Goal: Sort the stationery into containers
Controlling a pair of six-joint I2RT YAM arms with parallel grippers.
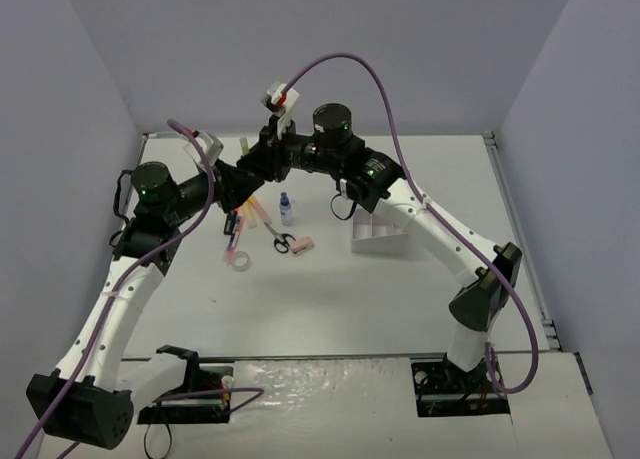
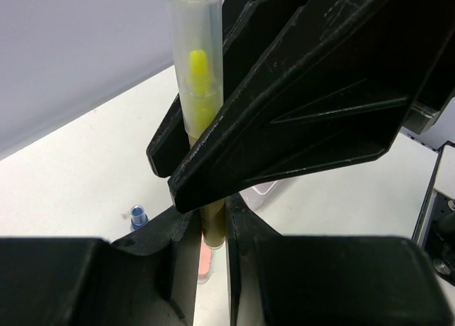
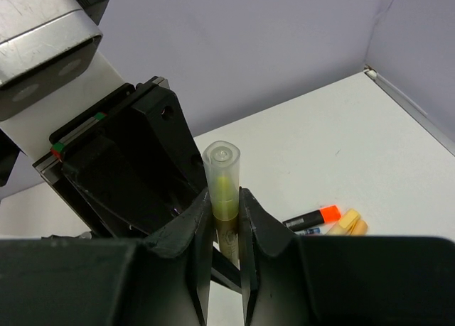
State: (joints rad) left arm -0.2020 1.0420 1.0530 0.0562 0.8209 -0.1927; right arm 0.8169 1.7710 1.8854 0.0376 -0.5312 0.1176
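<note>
Upright, highlighter [image 3: 222, 187] in left tool [image 2: 213, 230], right tool [image 3: 226, 223]

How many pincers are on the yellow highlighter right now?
2. The left pincer grips the yellow highlighter low on its barrel; the right pincer clamps it higher up, near the clear cap.

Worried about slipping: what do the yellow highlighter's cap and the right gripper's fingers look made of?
Cap of the yellow highlighter: clear glossy plastic, apparently; the yellow tip shows through it. Fingers of the right gripper: black, matte, probably hard plastic; faint scuffs, no metallic shine.
</note>
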